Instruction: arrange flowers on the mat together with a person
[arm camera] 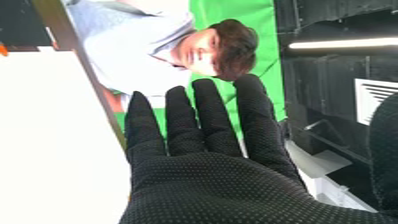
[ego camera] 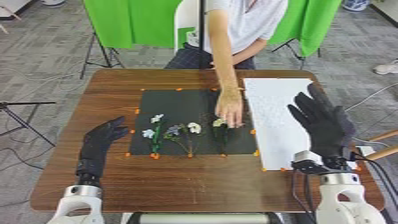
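Observation:
Over the table's left part, beside the black mat (ego camera: 169,107), the left hand (ego camera: 99,142) has its fingers relaxed. The right hand (ego camera: 324,125) stands over the white sheet's right edge with straight fingers; in the right wrist view the right hand (arm camera: 213,185) holds nothing. On the mat lie a white flower with a green stem (ego camera: 155,119), a light blue flower (ego camera: 148,133), a bluish-purple flower (ego camera: 173,129) and a white flower (ego camera: 195,128). A person's hand (ego camera: 230,111) reaches down onto a pale yellow flower (ego camera: 218,122) at the mat's right part, partly covering it.
A white sheet (ego camera: 277,120) lies right of the mat on the brown table (ego camera: 200,187); in the right wrist view the white sheet (arm camera: 53,135) is beside the hand. Orange tape pieces (ego camera: 155,156) line the mat's edges. A dark vertical pole stands at the far side.

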Motion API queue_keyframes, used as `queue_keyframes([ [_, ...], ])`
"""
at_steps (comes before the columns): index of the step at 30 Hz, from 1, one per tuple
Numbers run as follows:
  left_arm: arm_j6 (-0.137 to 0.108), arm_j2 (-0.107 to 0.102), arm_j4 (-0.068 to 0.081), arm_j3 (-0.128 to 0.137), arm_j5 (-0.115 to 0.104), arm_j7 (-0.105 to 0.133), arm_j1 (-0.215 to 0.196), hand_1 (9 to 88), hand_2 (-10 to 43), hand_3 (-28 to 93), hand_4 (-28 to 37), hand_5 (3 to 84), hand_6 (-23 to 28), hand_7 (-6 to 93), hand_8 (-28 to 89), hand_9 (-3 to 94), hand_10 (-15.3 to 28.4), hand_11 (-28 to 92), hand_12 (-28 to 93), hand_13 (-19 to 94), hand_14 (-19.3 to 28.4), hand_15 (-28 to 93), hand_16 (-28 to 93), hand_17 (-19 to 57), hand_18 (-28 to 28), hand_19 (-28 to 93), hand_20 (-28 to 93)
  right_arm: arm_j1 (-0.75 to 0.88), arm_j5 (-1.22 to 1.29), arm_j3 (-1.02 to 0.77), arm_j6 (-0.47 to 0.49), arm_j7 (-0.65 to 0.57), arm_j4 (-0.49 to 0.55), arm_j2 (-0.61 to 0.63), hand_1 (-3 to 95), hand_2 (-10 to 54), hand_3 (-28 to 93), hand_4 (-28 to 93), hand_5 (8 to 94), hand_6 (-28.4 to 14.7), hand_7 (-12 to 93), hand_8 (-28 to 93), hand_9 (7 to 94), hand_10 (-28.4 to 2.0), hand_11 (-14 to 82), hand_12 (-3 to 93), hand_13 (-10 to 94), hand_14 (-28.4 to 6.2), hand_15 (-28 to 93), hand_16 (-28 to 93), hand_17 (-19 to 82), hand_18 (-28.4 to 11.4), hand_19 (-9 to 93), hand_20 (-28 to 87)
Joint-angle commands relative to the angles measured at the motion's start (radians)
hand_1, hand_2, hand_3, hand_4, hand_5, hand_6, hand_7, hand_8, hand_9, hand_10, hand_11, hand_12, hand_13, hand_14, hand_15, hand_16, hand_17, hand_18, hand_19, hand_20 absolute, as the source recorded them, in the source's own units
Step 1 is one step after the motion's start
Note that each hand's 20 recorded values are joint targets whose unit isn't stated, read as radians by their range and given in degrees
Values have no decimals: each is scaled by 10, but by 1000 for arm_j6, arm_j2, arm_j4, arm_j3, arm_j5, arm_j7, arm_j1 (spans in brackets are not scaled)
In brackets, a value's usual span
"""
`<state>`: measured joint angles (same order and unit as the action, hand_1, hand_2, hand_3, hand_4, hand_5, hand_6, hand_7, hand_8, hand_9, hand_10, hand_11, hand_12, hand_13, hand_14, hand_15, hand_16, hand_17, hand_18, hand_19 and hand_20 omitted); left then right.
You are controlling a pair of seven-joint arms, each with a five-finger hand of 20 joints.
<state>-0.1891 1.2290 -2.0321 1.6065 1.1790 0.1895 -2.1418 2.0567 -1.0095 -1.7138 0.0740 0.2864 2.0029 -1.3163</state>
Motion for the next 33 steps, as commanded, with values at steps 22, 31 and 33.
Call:
queue_keyframes([
  [22,5,9,1,4,2,-4,-15,249,69,651,-252,496,35,150,-65,516,154,230,141,400,181,217,-14,91,112,92,168,11,-10,-8,-24,7,1,-6,43,15,761,-202,372,-5,90,-88,348,-142,26,93,247,-110,77,54,147,-141,29,222],
  [31,5,11,0,5,2,-6,-17,248,68,652,-253,497,35,151,-66,517,155,231,141,399,181,219,-14,89,113,94,168,11,-15,-8,-13,3,2,-9,43,15,761,-199,378,-4,89,-88,364,-139,31,93,250,-108,77,53,148,-142,27,221],
  [33,6,11,-1,7,3,-6,-17,248,68,653,-253,497,35,151,-66,517,155,231,141,399,182,220,-14,89,113,95,168,11,-17,-9,-13,2,3,-10,43,15,761,-199,380,-3,90,-88,369,-140,32,93,253,-109,78,52,148,-142,27,221],
])
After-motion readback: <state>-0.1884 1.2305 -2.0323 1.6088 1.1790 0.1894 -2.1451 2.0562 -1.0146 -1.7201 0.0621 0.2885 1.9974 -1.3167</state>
